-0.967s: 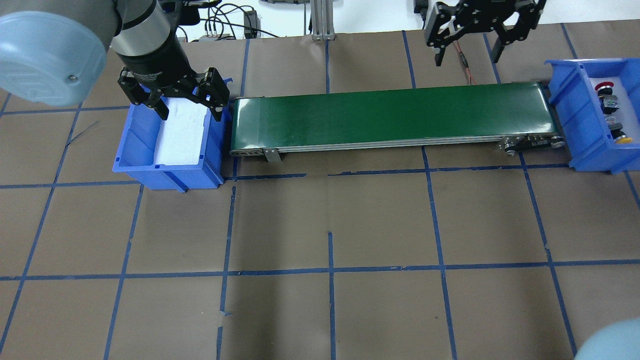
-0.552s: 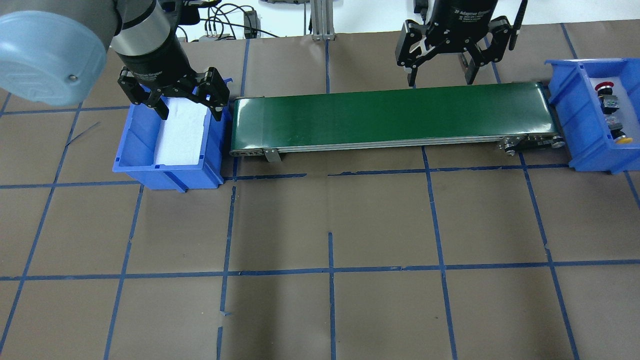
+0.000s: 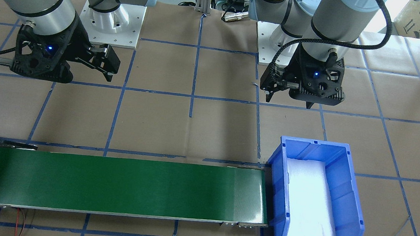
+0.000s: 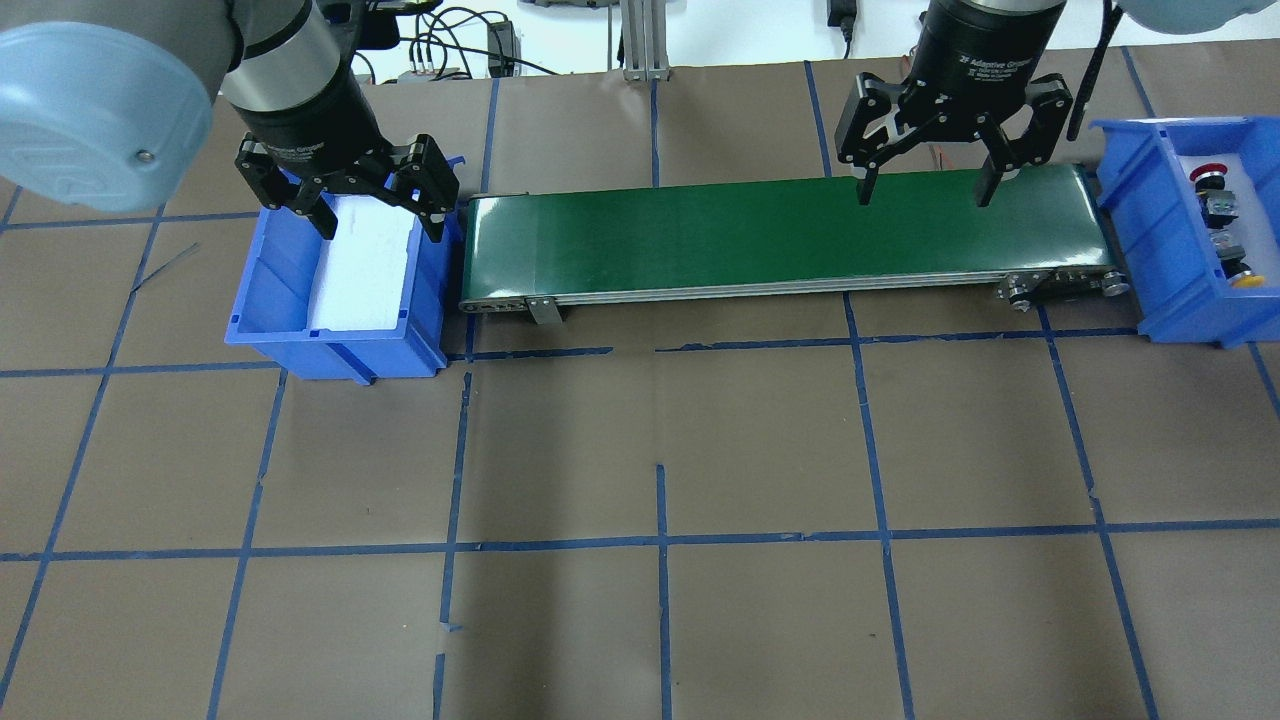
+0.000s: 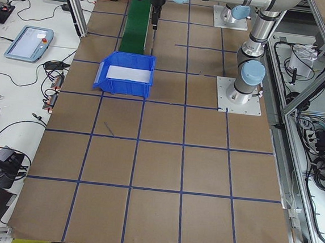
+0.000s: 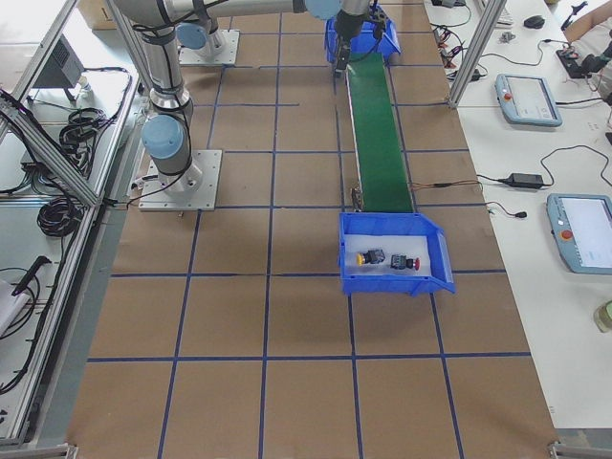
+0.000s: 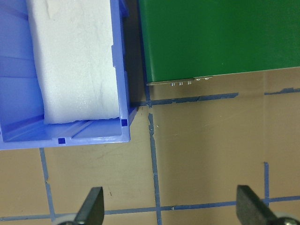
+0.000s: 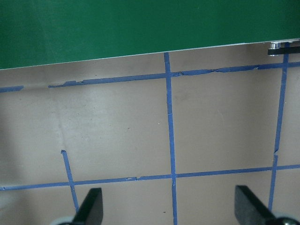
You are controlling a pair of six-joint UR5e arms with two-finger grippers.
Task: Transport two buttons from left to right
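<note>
Two small push-button switches, the red-capped button and the yellow-capped button, lay in the blue plastic bin to the right of the right gripper, whose fingers were spread wide and empty, raised near the green conveyor belt. The left gripper, also spread apart and holding nothing, hung near a second blue bin lined with white foam, at the belt's other end
</note>
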